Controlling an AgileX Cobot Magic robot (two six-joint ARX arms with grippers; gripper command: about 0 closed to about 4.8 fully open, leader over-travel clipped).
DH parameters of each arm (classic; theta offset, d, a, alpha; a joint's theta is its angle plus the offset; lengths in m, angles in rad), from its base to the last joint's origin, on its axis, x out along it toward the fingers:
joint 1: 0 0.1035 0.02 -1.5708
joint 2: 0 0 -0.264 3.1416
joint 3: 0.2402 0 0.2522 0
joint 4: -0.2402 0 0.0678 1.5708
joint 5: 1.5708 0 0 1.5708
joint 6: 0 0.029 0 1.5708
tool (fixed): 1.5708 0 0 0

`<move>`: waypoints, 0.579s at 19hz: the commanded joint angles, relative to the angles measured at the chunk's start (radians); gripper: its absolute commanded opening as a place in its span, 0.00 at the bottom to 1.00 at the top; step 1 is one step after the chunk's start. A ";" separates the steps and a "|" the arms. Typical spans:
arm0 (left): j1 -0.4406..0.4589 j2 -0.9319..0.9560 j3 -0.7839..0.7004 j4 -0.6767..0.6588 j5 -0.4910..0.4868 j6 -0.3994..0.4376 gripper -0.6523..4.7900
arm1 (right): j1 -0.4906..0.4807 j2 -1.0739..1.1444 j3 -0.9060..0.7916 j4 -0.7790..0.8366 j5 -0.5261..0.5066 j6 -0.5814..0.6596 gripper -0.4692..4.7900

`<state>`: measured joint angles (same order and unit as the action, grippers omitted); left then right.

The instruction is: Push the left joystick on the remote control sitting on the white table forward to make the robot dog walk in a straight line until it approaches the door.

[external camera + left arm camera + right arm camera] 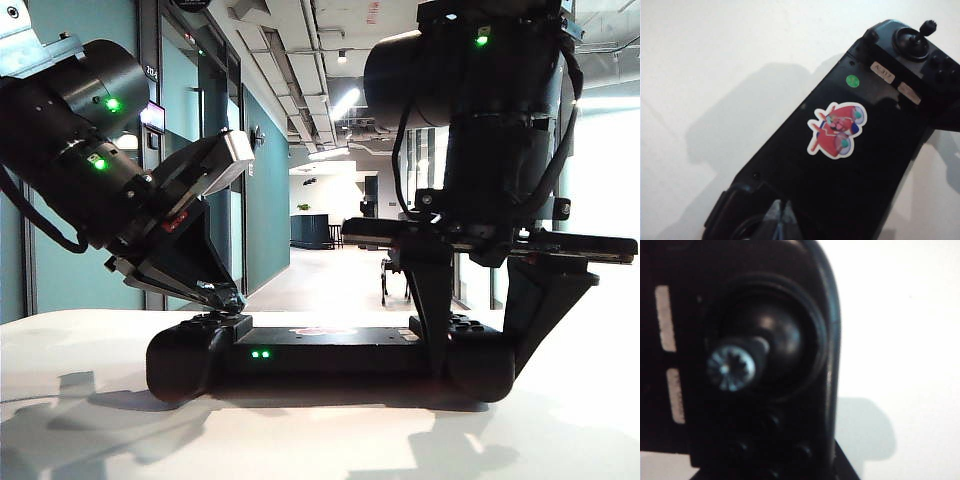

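Observation:
The remote control (330,352) lies flat on the white table (90,420), two green lights glowing on its left half. My left gripper (230,298) slants down onto that half, shut, its tips (782,212) pressed together at the round well of the left joystick. The stick itself is hidden under them. My right gripper (480,340) comes straight down over the controller's right end, one finger (432,325) on each side, gripping it. The other stick (732,367) fills the right wrist view. The robot dog (396,272) stands small and dark far down the corridor.
Beyond the table's far edge a long corridor runs away, with teal walls and doors on the left (215,180) and a bright hall at its end. A red cartoon sticker (836,129) marks the controller's middle bar.

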<state>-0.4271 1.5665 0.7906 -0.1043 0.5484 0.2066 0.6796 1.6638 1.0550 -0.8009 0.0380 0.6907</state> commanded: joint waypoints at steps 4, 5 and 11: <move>0.001 -0.093 0.065 -0.125 0.023 0.003 0.11 | 0.004 -0.003 0.003 0.014 -0.012 -0.010 0.34; 0.001 -0.146 0.097 -0.174 0.014 0.002 0.11 | 0.004 -0.003 0.003 0.021 -0.010 -0.011 0.34; 0.001 -0.423 0.134 -0.297 -0.040 -0.069 0.11 | 0.003 -0.003 0.003 0.050 -0.003 -0.014 0.35</move>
<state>-0.4267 1.1709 0.9203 -0.3889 0.5098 0.1513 0.6800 1.6646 1.0538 -0.7864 0.0452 0.6804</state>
